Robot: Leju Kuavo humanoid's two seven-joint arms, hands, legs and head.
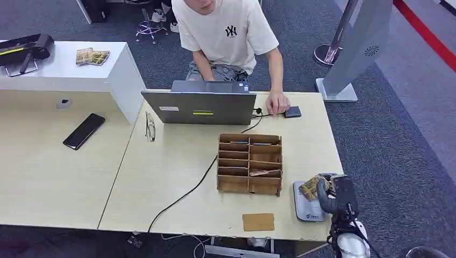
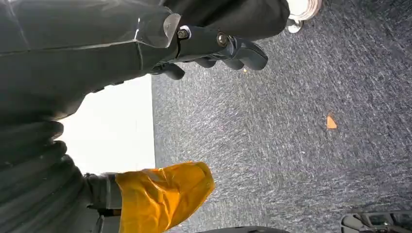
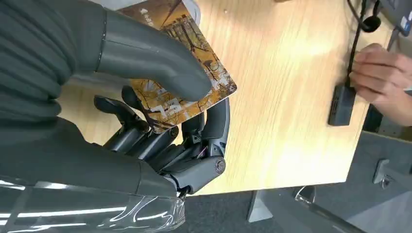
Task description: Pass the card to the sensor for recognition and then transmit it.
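So, left to right on the desk (image 1: 177,177): black phone (image 1: 84,130), open laptop (image 1: 200,106) with a person's hand (image 1: 276,102) on a small dark box (image 1: 293,112), then the wooden organizer (image 1: 250,163). Far right, the right hand (image 1: 332,196) pinches the card (image 3: 177,77) between thumb and fingers, just over the grey sensor (image 1: 305,207). Left hand (image 2: 214,48) hangs above the carpet, fingers spread open, holding nothing.
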